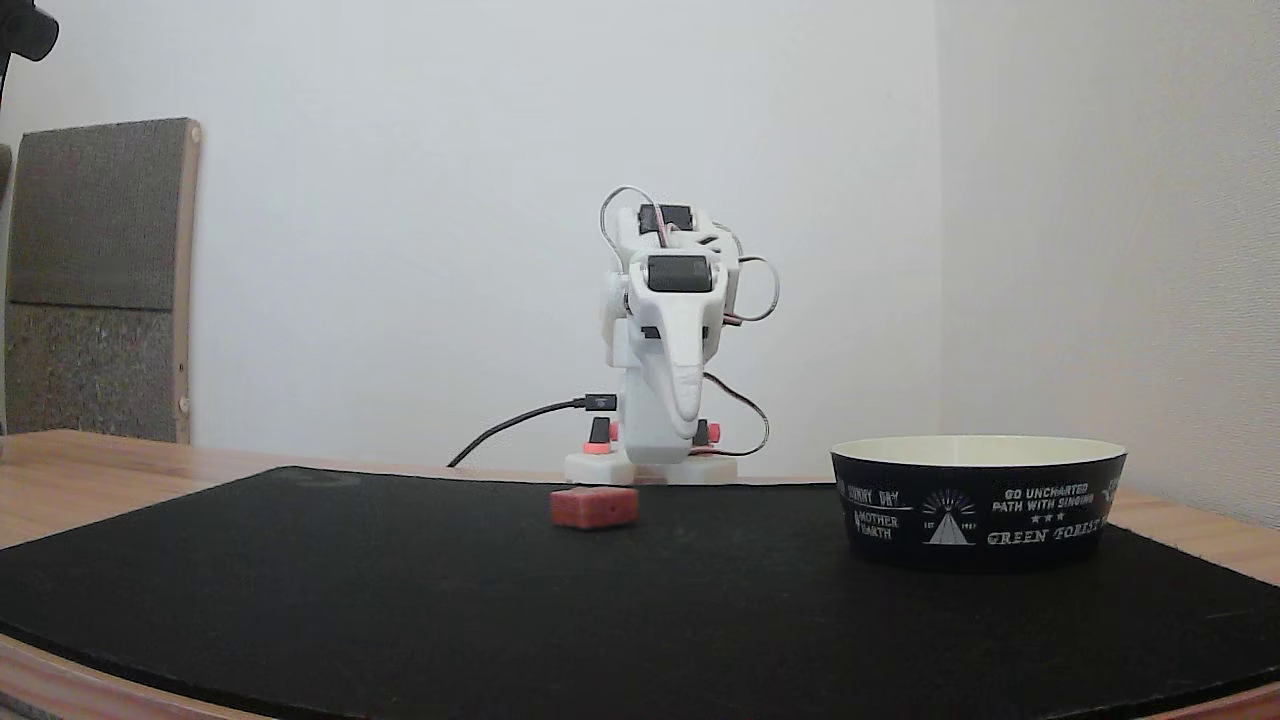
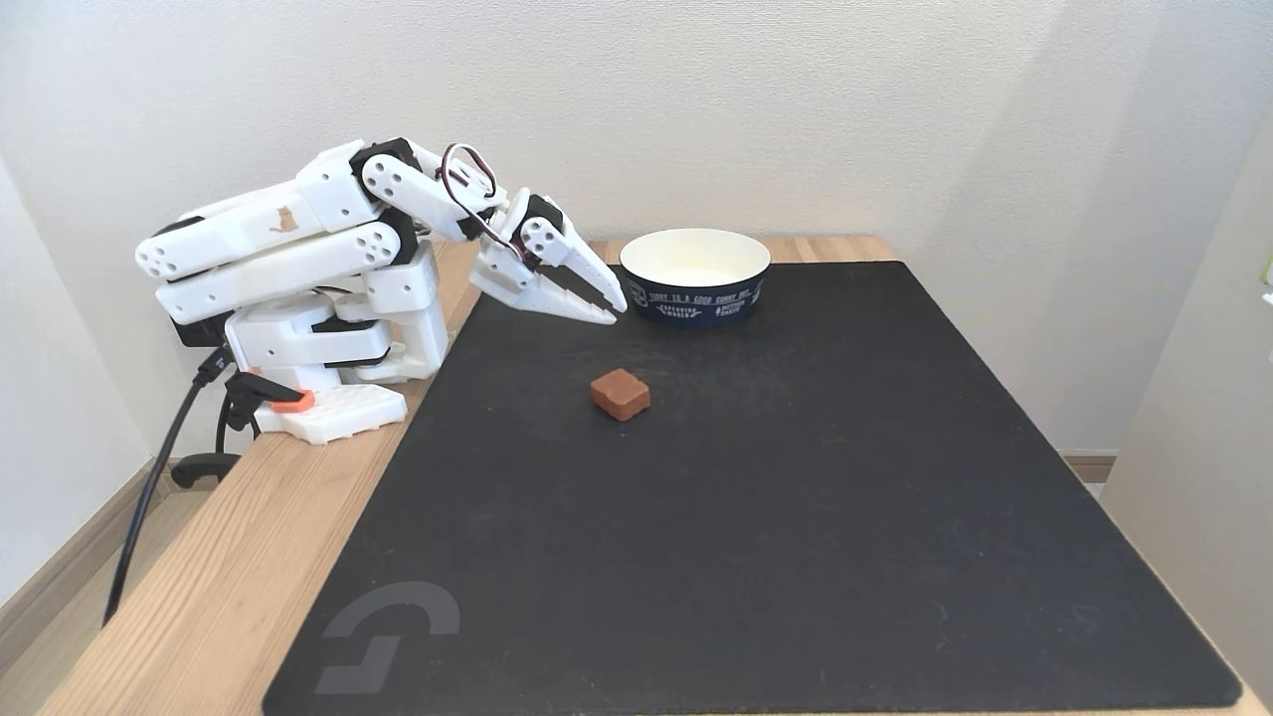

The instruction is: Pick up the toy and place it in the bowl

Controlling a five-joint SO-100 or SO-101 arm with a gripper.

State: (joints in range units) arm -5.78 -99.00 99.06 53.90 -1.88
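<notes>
The toy, a small red block with rounded edges, lies on the black mat, free of the arm. The bowl, black outside with white print and cream inside, stands on the mat and looks empty in the higher fixed view. My white gripper reaches out away from the arm's base, above the mat, just left of the bowl and beyond the toy in the higher fixed view. Its jaws are together with nothing between them. It is well apart from the toy.
The black mat covers most of the wooden table. The arm's base sits clamped at the table's edge with a black cable trailing off. White walls stand close behind, and a grey panel leans there.
</notes>
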